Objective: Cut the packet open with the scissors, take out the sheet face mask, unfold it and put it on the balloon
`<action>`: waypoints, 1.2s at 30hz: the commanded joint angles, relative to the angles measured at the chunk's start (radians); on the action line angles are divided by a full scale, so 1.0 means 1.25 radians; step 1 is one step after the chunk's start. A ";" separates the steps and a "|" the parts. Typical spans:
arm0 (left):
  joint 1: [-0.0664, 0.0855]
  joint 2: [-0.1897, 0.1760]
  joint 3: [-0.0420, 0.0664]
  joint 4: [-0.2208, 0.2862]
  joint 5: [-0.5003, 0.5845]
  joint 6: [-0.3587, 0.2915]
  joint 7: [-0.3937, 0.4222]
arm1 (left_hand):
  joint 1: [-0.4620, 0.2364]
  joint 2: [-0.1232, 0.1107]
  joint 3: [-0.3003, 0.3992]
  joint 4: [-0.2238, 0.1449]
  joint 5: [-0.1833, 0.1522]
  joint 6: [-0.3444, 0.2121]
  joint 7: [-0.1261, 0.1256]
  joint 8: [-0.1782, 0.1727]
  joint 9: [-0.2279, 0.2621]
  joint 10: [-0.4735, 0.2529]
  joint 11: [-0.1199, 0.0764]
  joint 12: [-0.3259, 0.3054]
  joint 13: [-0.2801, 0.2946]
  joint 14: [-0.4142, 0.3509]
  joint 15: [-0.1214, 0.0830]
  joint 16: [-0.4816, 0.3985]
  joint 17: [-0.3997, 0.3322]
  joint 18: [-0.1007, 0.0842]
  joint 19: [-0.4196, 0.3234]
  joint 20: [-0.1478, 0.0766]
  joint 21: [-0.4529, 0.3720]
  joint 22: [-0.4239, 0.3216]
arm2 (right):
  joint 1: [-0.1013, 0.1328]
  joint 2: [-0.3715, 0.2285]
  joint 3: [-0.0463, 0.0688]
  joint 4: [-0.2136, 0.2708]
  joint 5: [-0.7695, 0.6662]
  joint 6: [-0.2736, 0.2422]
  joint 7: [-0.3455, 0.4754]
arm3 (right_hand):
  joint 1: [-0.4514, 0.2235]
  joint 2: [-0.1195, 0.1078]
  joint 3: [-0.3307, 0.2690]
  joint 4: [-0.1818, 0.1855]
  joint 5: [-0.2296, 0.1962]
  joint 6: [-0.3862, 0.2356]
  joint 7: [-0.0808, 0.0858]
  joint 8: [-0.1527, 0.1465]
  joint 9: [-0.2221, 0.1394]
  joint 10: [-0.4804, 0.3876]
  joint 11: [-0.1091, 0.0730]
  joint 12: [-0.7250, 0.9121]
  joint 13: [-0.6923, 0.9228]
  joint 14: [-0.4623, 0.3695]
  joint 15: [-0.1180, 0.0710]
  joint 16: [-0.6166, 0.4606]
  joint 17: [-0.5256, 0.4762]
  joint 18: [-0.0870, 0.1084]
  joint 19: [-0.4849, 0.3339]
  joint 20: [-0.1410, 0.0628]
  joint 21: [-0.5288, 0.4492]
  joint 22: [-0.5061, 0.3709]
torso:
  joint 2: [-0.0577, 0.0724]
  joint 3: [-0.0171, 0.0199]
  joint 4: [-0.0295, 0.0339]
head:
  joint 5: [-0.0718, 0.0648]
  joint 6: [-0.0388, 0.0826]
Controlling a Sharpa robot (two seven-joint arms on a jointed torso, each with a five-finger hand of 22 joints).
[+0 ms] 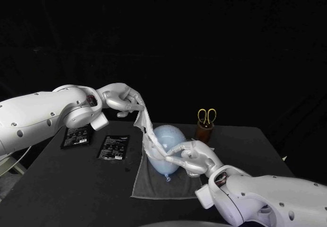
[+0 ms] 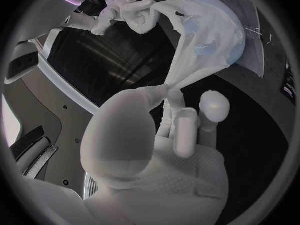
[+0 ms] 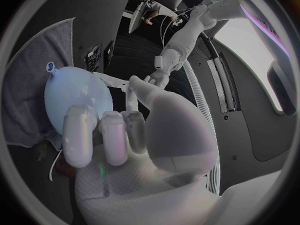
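The white sheet mask (image 1: 145, 124) hangs stretched between my two hands. My left hand (image 1: 120, 100) pinches its upper end high above the table's left half. The mask's lower end is held in the air above the pale blue balloon (image 1: 168, 147), where my right hand (image 1: 191, 157) grips it with fingers over the balloon's right side. In the left wrist view the left hand (image 2: 170, 127) pinches a bunched corner of the mask (image 2: 203, 60), which runs over the balloon (image 2: 236, 37) to the right hand (image 2: 136, 12). In the right wrist view the right hand (image 3: 115, 132) is held above the balloon (image 3: 75, 92), clear of it.
The balloon lies on a grey towel (image 1: 155, 185) in the middle of the black table. Two black packets (image 1: 77, 136) (image 1: 114, 147) lie to the left. Yellow-handled scissors (image 1: 206, 115) stand in a brown holder (image 1: 203, 133) behind the balloon, to its right.
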 commanded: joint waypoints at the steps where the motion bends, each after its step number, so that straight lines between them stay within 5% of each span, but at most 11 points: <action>1: -0.001 0.004 0.001 0.004 -0.001 0.007 0.008 | -0.001 0.007 -0.001 -0.004 0.002 0.004 0.001 0.002 0.038 0.005 -0.006 -0.002 -0.001 0.033 -0.006 0.003 0.051 -0.012 -0.001 0.001 0.000 0.001 | -0.003 -0.015 0.000 0.012 -0.001 0.009 0.014 | 0.000 0.005 0.006 -0.001 0.002 0.004 0.000 0.004 0.010 0.077 -0.007 0.004 0.198 0.098 -0.020 0.004 0.210 -0.002 0.031 -0.002 -0.003 0.166 | 0.002 0.0013 -0.0004 | -0.001 -0.001; 13: -0.003 0.026 0.001 -0.014 0.000 -0.009 0.012 | -0.002 0.008 -0.001 -0.004 0.002 0.004 0.001 0.002 0.038 0.004 -0.006 -0.002 0.000 0.033 -0.006 0.003 0.053 -0.013 0.000 0.001 0.001 0.004 | -0.007 -0.067 -0.001 0.031 0.001 0.019 0.025 | -0.001 0.005 0.007 -0.001 0.002 0.004 0.000 0.005 0.010 0.077 -0.007 0.004 0.198 0.098 -0.020 0.004 0.210 -0.003 0.031 -0.002 -0.001 0.167 | 0.006 0.0026 -0.0013 | -0.009 -0.002; 36: -0.012 0.114 0.001 -0.092 -0.055 -0.034 0.034 | -0.002 0.010 -0.001 -0.004 0.002 0.003 0.001 0.002 0.038 0.001 -0.005 -0.005 -0.006 0.034 -0.006 0.004 0.056 -0.013 0.001 0.001 0.003 0.007 | -0.007 -0.124 -0.002 0.055 0.007 0.071 0.051 | -0.002 0.003 0.009 -0.002 0.002 0.005 -0.001 0.007 0.011 0.078 -0.007 0.006 0.200 0.098 -0.020 0.004 0.210 -0.003 0.033 -0.002 0.002 0.168 | 0.009 0.0037 -0.0014 | -0.023 -0.008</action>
